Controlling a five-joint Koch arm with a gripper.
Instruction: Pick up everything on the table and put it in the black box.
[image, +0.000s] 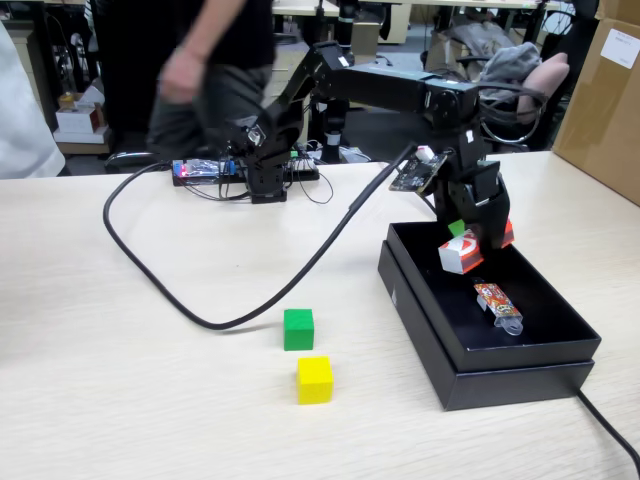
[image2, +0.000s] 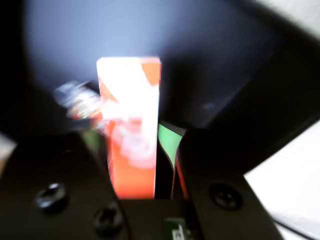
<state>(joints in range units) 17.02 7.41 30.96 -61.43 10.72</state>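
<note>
yellow cube (image: 315, 380): nearest thing in the fixed view, on the table (image: 120, 380), about 7 o'clock from the black box, well apart from it.
green cube (image: 298, 329): just behind the yellow cube, at its 11 o'clock, near but not touching; also on the bare tabletop.
black box (image: 500, 380): right of the cubes in the fixed view, sits on the table, walls upright, long axis running from 5 o'clock to 11 o'clock.
orange packet (image: 497, 303): lies flat on the box floor, clear end towards 5 o'clock.
red box (image: 461, 252): held up over the far half of the black box, tilted, white end face down and to the left; seems clear of the box floor, can't be sure. Wrist view shows it as a blurred red-white slab (image2: 131, 135) standing between the fingers, dark box interior behind it.
gripper (image: 470, 240): pinching the red box; wrist view has a dark finger on each side of the slab, green pad (image2: 169, 142) showing at its right edge.
cable (image: 200, 315): black, loops across the table from 10 o'clock of the cubes up to the arm's wrist.
arm base (image: 265, 160): at the far table edge, 12 o'clock from the cubes, with a lit board (image: 205, 170) beside it.
person (image: 200, 70): standing behind the table, blurred.
brown carton (image: 605, 100): far right, behind the table corner.
</note>
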